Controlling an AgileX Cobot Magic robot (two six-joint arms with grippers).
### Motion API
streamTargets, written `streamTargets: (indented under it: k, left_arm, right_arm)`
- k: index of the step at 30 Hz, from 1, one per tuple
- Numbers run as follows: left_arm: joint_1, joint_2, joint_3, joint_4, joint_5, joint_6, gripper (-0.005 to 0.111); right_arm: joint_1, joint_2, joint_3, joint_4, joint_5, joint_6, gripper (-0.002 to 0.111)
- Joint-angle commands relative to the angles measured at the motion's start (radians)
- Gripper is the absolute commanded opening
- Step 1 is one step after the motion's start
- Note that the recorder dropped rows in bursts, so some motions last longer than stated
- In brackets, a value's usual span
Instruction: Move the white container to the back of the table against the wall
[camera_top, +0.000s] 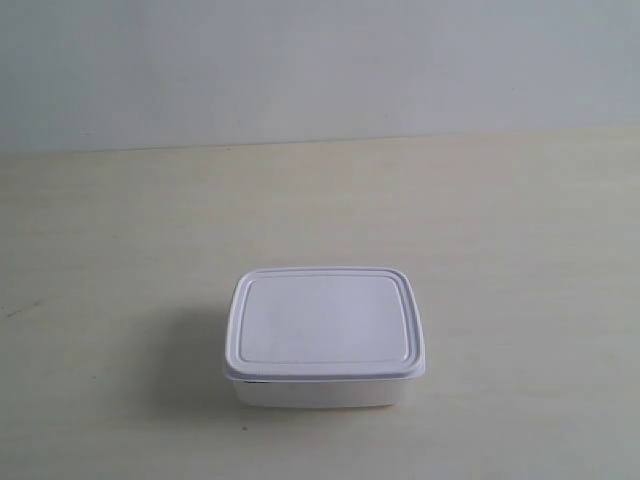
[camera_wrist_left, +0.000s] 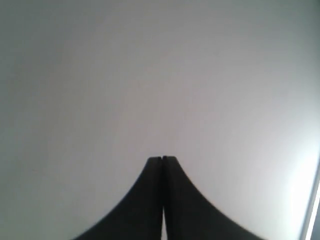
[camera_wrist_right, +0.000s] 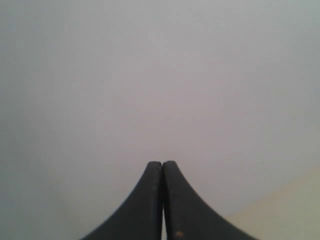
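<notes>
White plastic, lid snapped on, the white container (camera_top: 325, 335) is sitting flat on the table (camera_top: 520, 230), well apart from the wall (camera_top: 320, 60), with a broad stretch of bare cream surface lying between its far side and the wall's foot. Its long side is running roughly parallel to the wall, and a soft shadow (camera_top: 190, 360) is falling beside it. Nothing is touching it, and neither arm is showing in the exterior view.

The left gripper (camera_wrist_left: 162, 159) is facing a blank pale surface, its two dark jaws pressing together tip to tip and gripping nothing. The right gripper (camera_wrist_right: 162, 163) is doing the same, jaws meeting along their length and empty, with a corner of the table peeking in beside it.

The job is looking barely begun: the box is yet to make its whole trip toward the wall. Trouble, by this reading, is waiting in the approach. Jaws arriving pressed together would be bumping the box rather than taking it, and a light, smooth box would likely be skidding away. A nudge landing off-centre would probably be swinging it askew to the wall. A pinch on the rim of the lid (camera_top: 322, 318) alone could be popping the snap fit, leaving the body behind, well short of the wall.
</notes>
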Motion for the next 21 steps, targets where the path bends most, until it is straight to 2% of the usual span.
streamTargets:
  k: [1, 4, 8, 15, 18, 21]
  left_arm:
    - [-0.037, 0.008, 0.0, 0.17, 0.06, -0.044, 0.0]
    - [-0.044, 0.068, -0.011, 0.248, 0.123, -0.116, 0.0]
    - [-0.044, 0.173, -0.015, 0.314, 0.066, -0.125, 0.0]
    - [-0.044, 0.407, -0.074, 0.553, -0.068, -0.316, 0.0]
    - [-0.044, 0.516, -0.134, 0.677, -0.119, -0.426, 0.0]
    - [-0.044, 0.613, -0.18, 0.752, -0.203, -0.496, 0.0]
  right_arm:
    - [0.027, 0.035, -0.011, -0.257, 0.009, 0.195, 0.0]
    - [0.056, 0.118, -0.045, -0.48, -0.002, 0.365, 0.0]
    - [0.089, 0.264, -0.094, -0.72, -0.069, 0.56, 0.0]
    - [0.104, 0.57, -0.201, -1.195, -0.25, 0.926, 0.0]
    - [0.104, 0.682, -0.26, -1.325, -0.335, 1.037, 0.0]
    - [0.104, 0.767, -0.308, -1.356, -0.418, 1.064, 0.0]
